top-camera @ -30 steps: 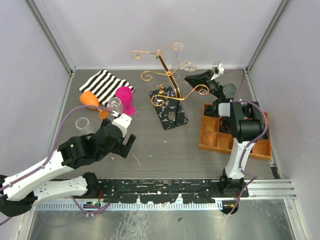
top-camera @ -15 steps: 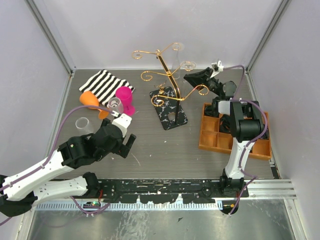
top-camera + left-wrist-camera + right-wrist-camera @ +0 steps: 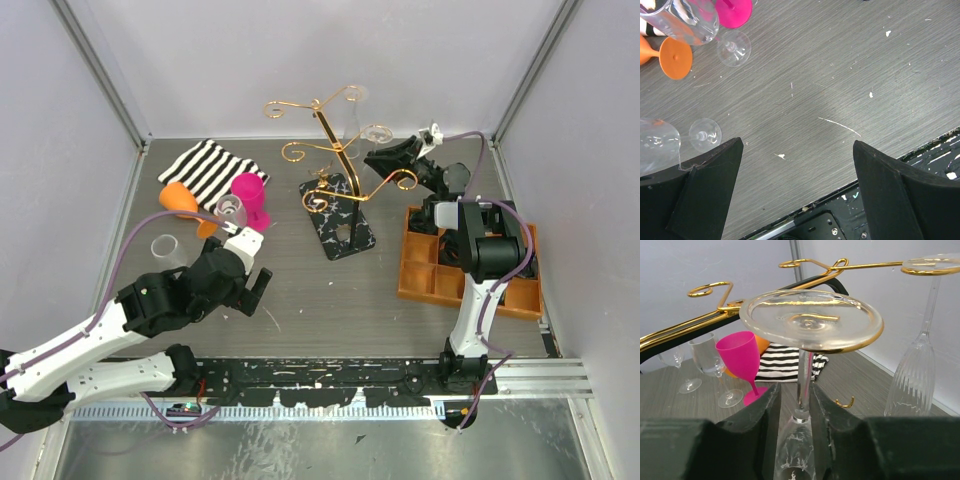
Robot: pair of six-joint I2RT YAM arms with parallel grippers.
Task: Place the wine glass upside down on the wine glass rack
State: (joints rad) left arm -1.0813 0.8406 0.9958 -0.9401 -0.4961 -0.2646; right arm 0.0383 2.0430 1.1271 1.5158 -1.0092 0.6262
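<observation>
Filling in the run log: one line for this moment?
wine glass: inverted, foot on wine glass rack arm | right gripper: around stem, grip unclear | left gripper: open, empty

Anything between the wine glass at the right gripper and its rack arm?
Nothing visible. The wine glass already appears seated, foot on a gold arm of the wine glass rack, stem hanging between the fingers of the right gripper. A second glass hangs on the next arm, apart from it.
</observation>
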